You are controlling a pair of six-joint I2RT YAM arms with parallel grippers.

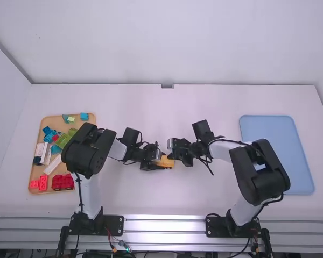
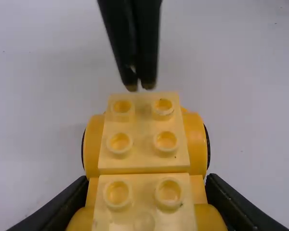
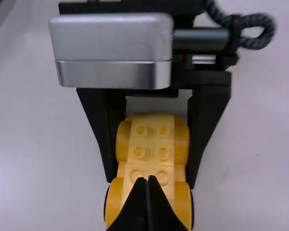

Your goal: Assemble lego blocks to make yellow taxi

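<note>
In the high view my left gripper [image 1: 158, 161] and my right gripper [image 1: 173, 152] meet near the table's middle, at a yellow taxi body [image 1: 167, 163]. The left wrist view has my left gripper [image 2: 146, 195] shut on the sides of this yellow taxi body [image 2: 143, 137], a studded top piece between rounded yellow wheel parts. Its upper face carries two plates lined up end to end. In the right wrist view, my right gripper [image 3: 148, 179] is shut with its tips together, over one end of the yellow taxi body [image 3: 151, 144]; nothing is visible between them.
At the table's left a wooden tray [image 1: 38, 192] holds red blocks [image 1: 63, 182], green blocks [image 1: 63, 140], blue blocks [image 1: 84, 116] and white pieces. A blue tray [image 1: 277, 137] lies at the right, partly behind the right arm.
</note>
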